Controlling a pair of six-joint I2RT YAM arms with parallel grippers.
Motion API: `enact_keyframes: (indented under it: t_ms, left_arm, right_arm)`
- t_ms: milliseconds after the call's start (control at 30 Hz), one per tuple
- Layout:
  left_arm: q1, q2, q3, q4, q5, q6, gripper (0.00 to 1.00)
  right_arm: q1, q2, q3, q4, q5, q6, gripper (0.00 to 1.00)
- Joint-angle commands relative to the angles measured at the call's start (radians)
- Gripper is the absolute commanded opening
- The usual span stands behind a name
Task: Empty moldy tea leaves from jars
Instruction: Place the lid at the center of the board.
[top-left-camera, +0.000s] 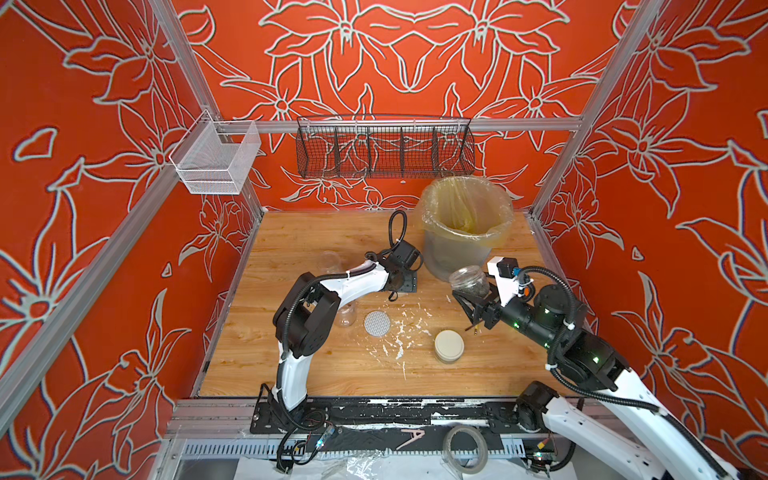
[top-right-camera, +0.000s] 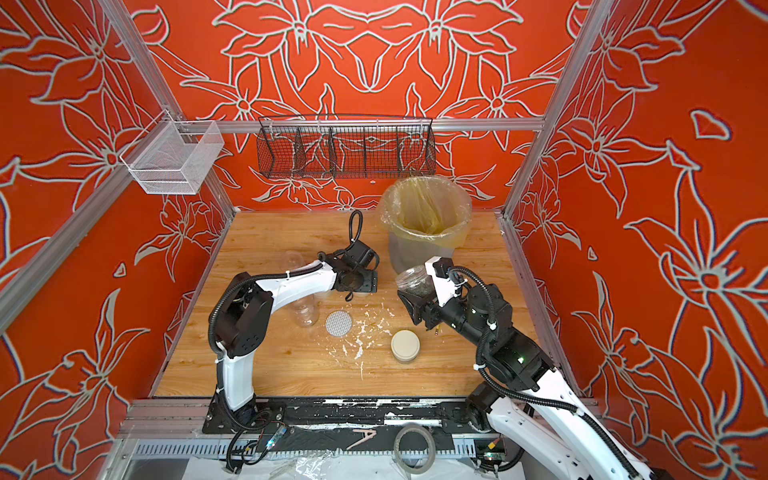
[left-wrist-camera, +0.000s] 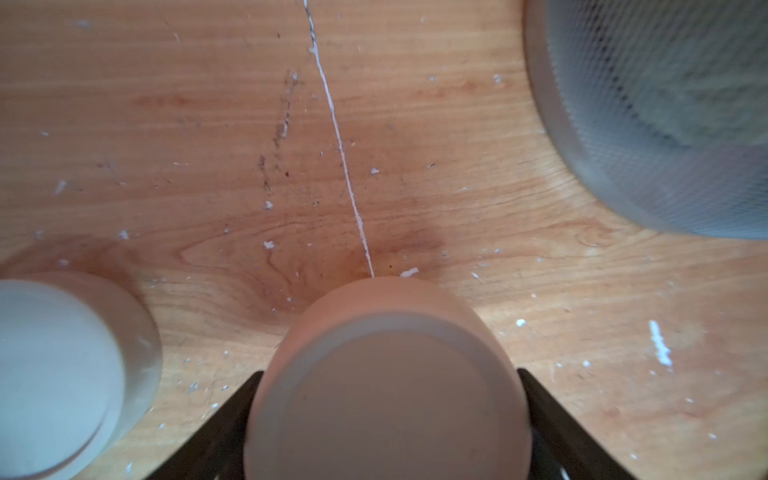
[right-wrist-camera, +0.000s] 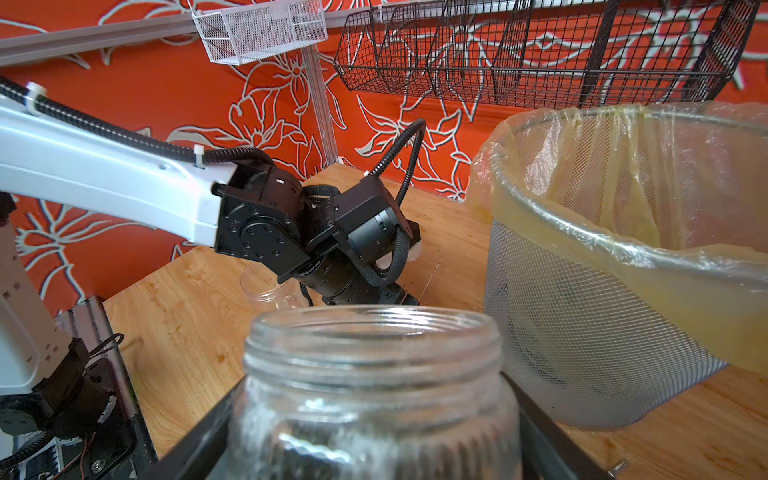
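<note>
Progress looks roughly halfway, judging by what sits on the counter (top-left-camera: 316, 374). The far clear jar (top-left-camera: 330, 262) behind the left arm and the near clear jar (top-left-camera: 347, 316) under it both stand w/o lids and look empty, though glare makes that hard to confirm. A dotted lid (top-left-camera: 377, 323) lies flat beside the near one, amid white flakes.

Third jar is in hand. The right fingers (right-wrist-camera: 544, 440) are clamped on the body of the open jar (top-left-camera: 468, 280), held off the counter just beside the bin (top-left-camera: 449, 257). Its mouth is up and sits lower than the bin's rim in the right wrist view. The tea leaves (top-left-camera: 473, 287) show dark through its wall — nothing poured from it yet.

The left fingers (left-wrist-camera: 557, 419) are closed on a cream lid (left-wrist-camera: 386, 395), low over the counter near the bin's foot. Can't tell if the lid touches the wood.

Left to do, as I read it: lift and tip the open jar over the bin, then deal w/ the lidded squat jar (top-left-camera: 449, 345), which stands capped near the front. Its contents can't be made out from above.
</note>
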Motion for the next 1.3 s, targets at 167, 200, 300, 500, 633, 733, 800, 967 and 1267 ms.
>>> enact_keyframes:
  t_ms: [167,200,300,500,633,733,800,967,1267]
  left_arm:
    - [0.018,0.065,0.002,0.007,-0.002,-0.023,0.42]
    - [0.019,0.068,-0.003,0.009,-0.003,-0.025,0.42]
    - [0.019,0.075,-0.013,0.008,-0.01,-0.029,0.44]
    - [0.024,0.087,-0.015,-0.017,-0.019,-0.045,0.61]
    - [0.027,0.081,-0.019,-0.025,-0.02,-0.048,0.71]
    - [0.027,0.066,-0.028,-0.02,-0.016,-0.046,0.84]
    - [0.027,0.054,-0.036,-0.015,-0.013,-0.043,0.91]
    - [0.027,0.012,-0.047,-0.022,-0.009,-0.038,0.97]
    - [0.027,-0.221,-0.101,-0.006,0.072,-0.041,0.97]
  right_arm:
    - [-0.003,-0.001,0.044,0.037,-0.009,0.026,0.25]
    - [-0.003,0.001,0.045,0.036,-0.008,0.025,0.25]
    - [-0.002,0.005,0.049,0.036,-0.01,0.029,0.25]
    - [-0.003,0.01,0.05,0.04,-0.008,0.044,0.25]
    - [-0.002,0.011,0.055,0.039,-0.007,0.048,0.25]
    - [-0.003,0.017,0.059,0.04,-0.007,0.051,0.25]
    - [-0.003,0.021,0.063,0.039,-0.01,0.052,0.25]
    - [-0.003,0.028,0.073,0.044,-0.013,0.054,0.25]
    - [-0.003,0.04,0.059,0.072,0.002,0.057,0.25]
